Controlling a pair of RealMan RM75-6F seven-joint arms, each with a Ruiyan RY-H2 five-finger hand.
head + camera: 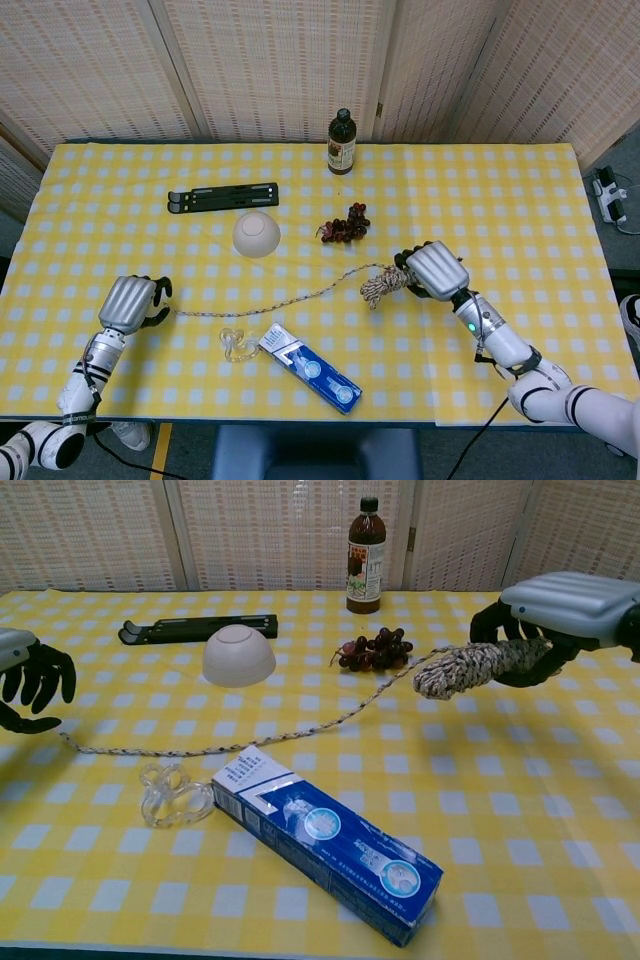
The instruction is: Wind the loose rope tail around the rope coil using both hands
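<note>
Right hand (565,615) at right edge grips rope coil (470,667), lifted off cloth in chest view. Left hand (130,302) lower left, fingers curled over rope tail (290,296) end; actual grasp can't tell.

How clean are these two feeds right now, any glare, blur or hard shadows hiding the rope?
Head view: even, soft light, no glare; the rope tail is thin but traceable from the left robot hand to the rope coil in the right robot hand. Chest view: sharp, faint shadows only; the left robot hand is cut by the frame edge.
</note>
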